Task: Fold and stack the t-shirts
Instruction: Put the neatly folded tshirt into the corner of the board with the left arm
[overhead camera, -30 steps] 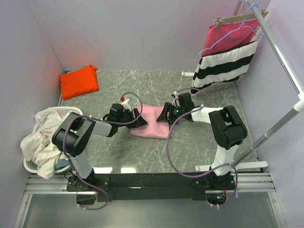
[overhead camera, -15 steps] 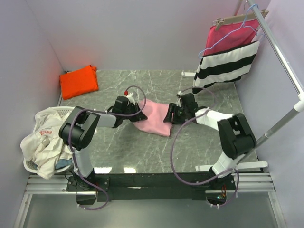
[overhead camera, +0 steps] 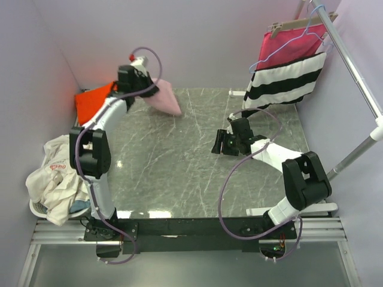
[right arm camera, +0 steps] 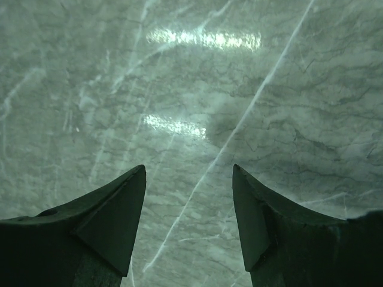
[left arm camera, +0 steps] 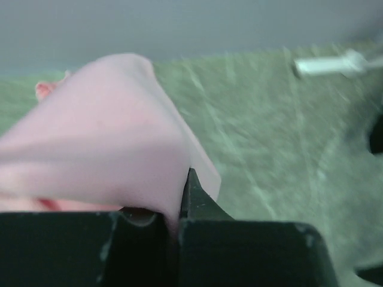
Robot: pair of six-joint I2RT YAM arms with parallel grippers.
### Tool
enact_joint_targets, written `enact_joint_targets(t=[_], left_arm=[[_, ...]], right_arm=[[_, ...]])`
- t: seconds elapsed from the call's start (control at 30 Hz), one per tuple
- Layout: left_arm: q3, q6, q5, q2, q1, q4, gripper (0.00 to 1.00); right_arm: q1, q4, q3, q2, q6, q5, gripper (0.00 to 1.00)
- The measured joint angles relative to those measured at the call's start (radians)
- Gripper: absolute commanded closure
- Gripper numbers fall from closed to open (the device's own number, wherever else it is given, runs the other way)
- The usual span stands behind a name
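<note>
So the left gripper (overhead camera: 148, 91) is way out at about 11 o'clock on the table (overhead camera: 179, 167), arm stretched long toward the back wall, and its jaws are pinched right down on a fold of the pink t-shirt (overhead camera: 164, 98). In the left wrist view the left gripper (left arm camera: 179, 203) has the cloth squeezed in the thin slit between its fingers, and the pink t-shirt (left arm camera: 108, 137) billows up in front of the lens (a bit blurry, so no label or seams to make out). From above, the shirt hangs in a bunched wedge that trails off toward 4 o'clock from the gripper; I can't tell if its low tip brushes the marble. The orange t-shirt (overhead camera: 91, 104) sits folded in the corner at 10 o'clock, just beside the left arm and partly hidden by it. The right gripper (overhead camera: 220, 143) is just right of the table's middle, around 3 o'clock, well apart from both shirts. In its own camera the right gripper (right arm camera: 188, 179) has its jaws spread wide with only bare green marble between them. A basket (overhead camera: 37, 209) heaped with white laundry sits at 8 o'clock, and a striped cloth (overhead camera: 281, 84) hangs at 1 o'clock.
</note>
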Motion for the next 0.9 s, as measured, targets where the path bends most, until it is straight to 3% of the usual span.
enact_joint_targets(t=[0.37,0.63,0.9], left_arm=[[0.446,0.189,-0.019,0.307,0.346,-0.240,0.99],[0.543,0.287,-0.015,0.417,0.446,-0.328,0.99],[0.553,0.323,-0.014,0.421,0.498,-0.351,0.99]], right_arm=[[0.000,-0.015,0.053,0.101,-0.010,-0.033,0.34],[0.000,0.006,0.085,0.177,0.003,-0.083,0.34],[0.000,0.031,0.103,0.205,0.009,-0.121,0.33]])
